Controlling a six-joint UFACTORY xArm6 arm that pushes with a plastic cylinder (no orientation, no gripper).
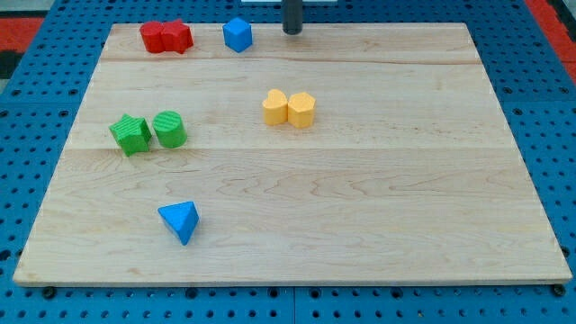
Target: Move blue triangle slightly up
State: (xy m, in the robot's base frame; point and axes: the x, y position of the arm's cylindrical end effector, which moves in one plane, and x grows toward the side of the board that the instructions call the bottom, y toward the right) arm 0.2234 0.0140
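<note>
The wooden board [360, 198] is lying flat on a blue perforated surface [540, 108], and all blocks are resting on it. My tip [292, 32] is standing at the far edge of the board, a little right of centre, touching no block; it is a plain rod end with no jaws, so there is nothing to spread or press together and it is holding nothing. The blue triangle [180, 220] is sitting in the near-left part of the board, well apart from my tip, which is lying far beyond it and to its right. The nearest block to my tip is the blue cube-like block [238, 35], sitting just left of it at the far edge, with a clear gap between them. Further left along the far edge, two red blocks [166, 37] are touching each other; their shapes cannot be told exactly. At mid-left, the green star [131, 134] and the green cylinder [169, 130] are sitting side by side. Near the centre, two yellow blocks [289, 108] are pressing against one another, well apart from the blue triangle
</note>
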